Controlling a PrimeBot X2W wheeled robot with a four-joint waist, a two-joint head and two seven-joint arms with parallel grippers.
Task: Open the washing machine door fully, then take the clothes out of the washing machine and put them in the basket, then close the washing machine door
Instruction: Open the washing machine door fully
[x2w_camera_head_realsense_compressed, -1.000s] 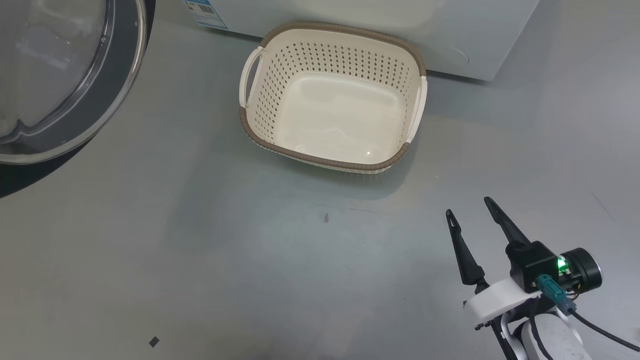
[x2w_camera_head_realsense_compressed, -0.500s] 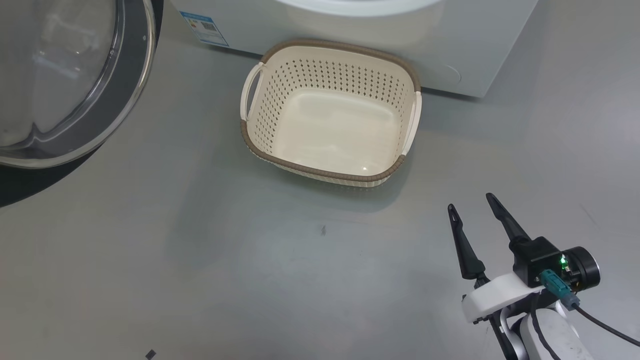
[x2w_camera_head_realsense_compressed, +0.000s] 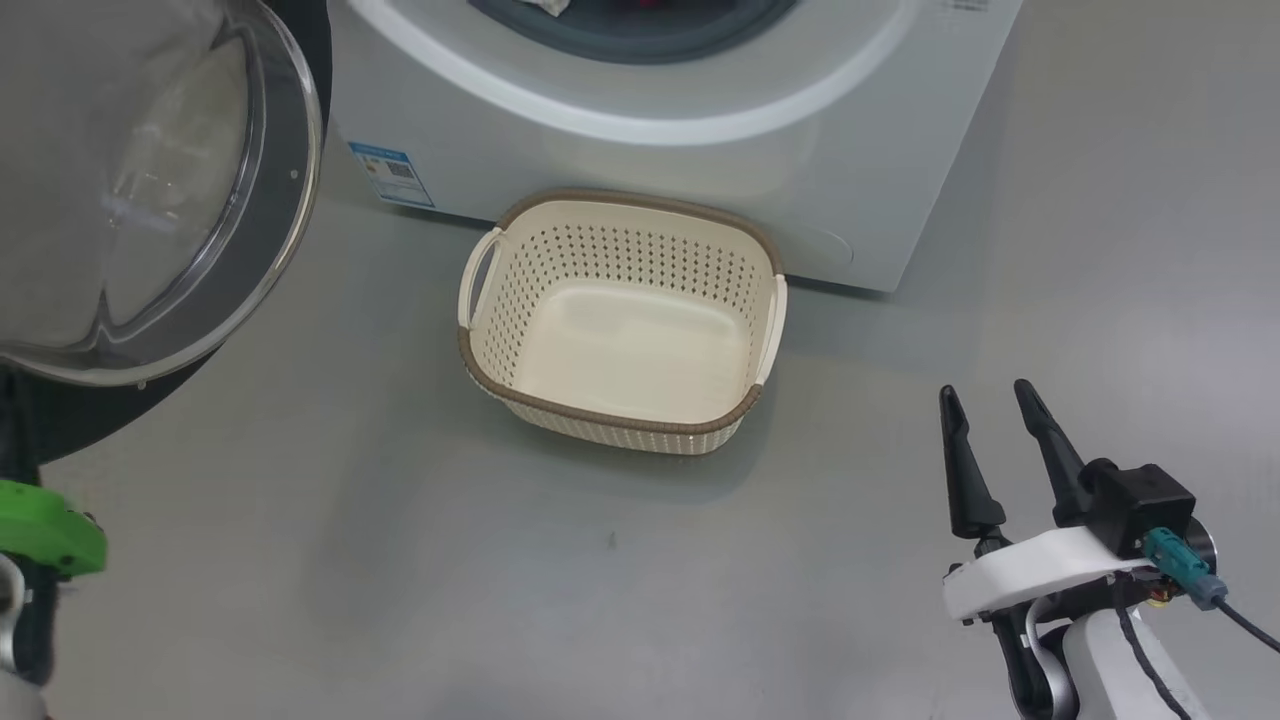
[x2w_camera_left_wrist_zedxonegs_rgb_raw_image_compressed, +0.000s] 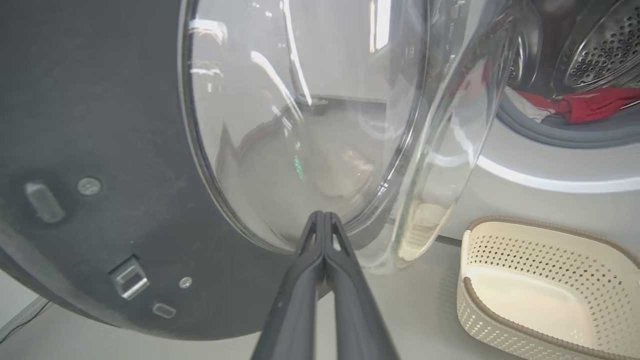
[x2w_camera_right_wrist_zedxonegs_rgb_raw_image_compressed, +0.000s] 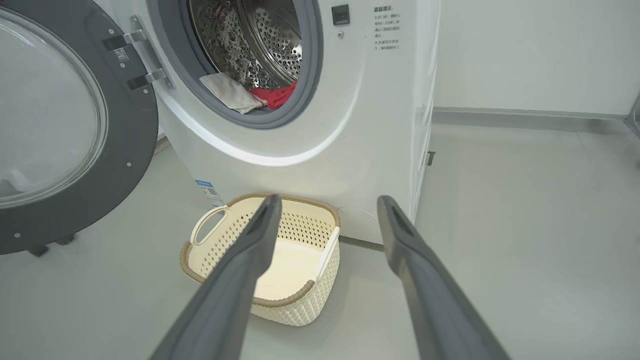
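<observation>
While washing machine door (x2w_camera_right_wrist_zedxonegs_rgb_raw_image_compressed: 132, 150) stands wide | left gripper (x2w_camera_left_wrist_zedxonegs_rgb_raw_image_compressed: 324, 216) clenched near it | right gripper (x2w_camera_head_realsense_compressed: 984, 390) released, clear of basket (x2w_camera_head_realsense_compressed: 600, 417)

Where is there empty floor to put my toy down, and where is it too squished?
Bare floor spreads in front of the basket, between the open washing machine door and the right end effector. More lies right of the washing machine. The basket holds nothing. It's tight where basket nears machine.
</observation>
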